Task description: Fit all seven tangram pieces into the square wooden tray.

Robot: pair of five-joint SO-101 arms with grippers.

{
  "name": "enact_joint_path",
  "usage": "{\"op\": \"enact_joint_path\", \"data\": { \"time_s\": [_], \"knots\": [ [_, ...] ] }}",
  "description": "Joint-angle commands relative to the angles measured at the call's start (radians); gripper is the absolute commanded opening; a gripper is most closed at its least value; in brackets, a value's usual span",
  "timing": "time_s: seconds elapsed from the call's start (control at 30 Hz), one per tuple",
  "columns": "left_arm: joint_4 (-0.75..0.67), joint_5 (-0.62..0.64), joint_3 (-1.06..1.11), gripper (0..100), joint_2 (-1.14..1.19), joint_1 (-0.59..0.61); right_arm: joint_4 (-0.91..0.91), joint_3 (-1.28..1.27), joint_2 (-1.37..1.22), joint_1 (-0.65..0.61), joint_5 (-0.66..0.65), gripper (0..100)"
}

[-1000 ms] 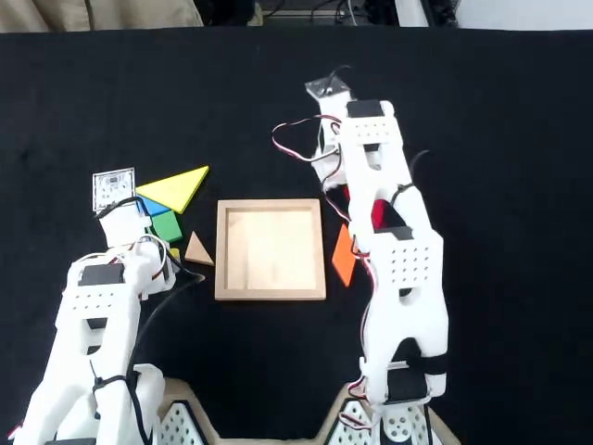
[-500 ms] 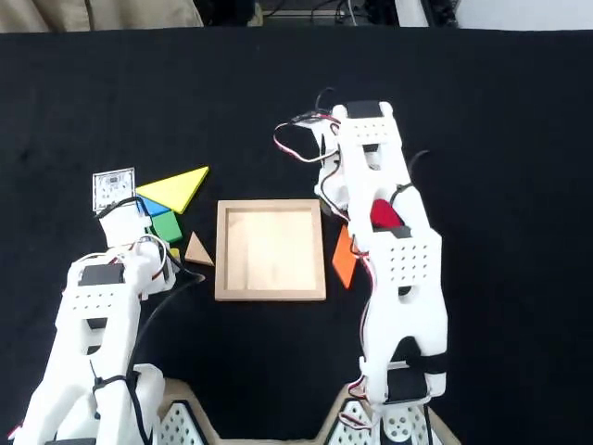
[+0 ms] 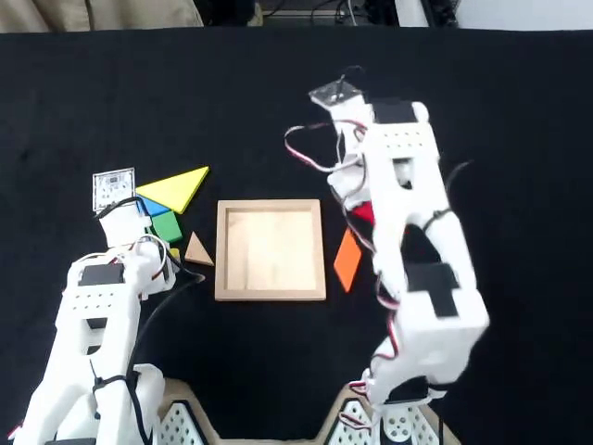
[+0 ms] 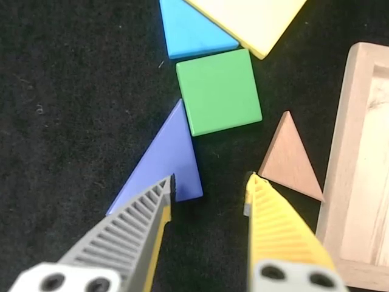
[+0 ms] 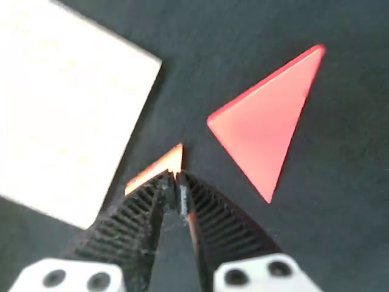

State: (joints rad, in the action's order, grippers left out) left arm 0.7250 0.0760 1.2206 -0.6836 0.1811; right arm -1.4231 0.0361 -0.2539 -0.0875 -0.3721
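Observation:
The square wooden tray [image 3: 223, 250] lies mid-table with nothing in it. To its left lie a yellow triangle [image 3: 176, 188], a blue piece [image 3: 148, 206], a green square [image 3: 165, 225] and a tan triangle [image 3: 196, 248]. My left gripper [image 4: 209, 190] hangs open over the gap between a violet triangle [image 4: 167, 164] and the tan triangle [image 4: 289, 161], close to the tray's edge [image 4: 358, 170]. Right of the tray lie an orange parallelogram [image 3: 347, 260] and a red triangle [image 3: 363, 213]. My right gripper [image 5: 176, 179] is shut with nothing in it, above the orange piece's tip [image 5: 161, 167], beside the red triangle [image 5: 267, 121].
The table is covered in black cloth. The right arm [image 3: 398, 158] arches over the area right of the tray. The left wrist's small white camera board shows at the far left by the yellow triangle. Open cloth stretches behind the tray.
The right arm has risen and swung to the right, baring more of the orange piece. The left arm and the pieces have stayed put.

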Motion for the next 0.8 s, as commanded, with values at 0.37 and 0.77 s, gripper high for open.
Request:
{"op": "enact_joint_path", "data": {
  "time_s": [0.37, 0.77],
  "knots": [
    [-0.02, 0.009, -0.01, 20, -0.011, 0.002, 0.17, 0.312, -0.255, 0.002, 0.345, 3.2],
    [-0.02, 0.008, -0.012, 20, -0.011, -0.001, -0.245, 0.739, -0.53, 0.005, 0.245, 1.0]
  ]
}}
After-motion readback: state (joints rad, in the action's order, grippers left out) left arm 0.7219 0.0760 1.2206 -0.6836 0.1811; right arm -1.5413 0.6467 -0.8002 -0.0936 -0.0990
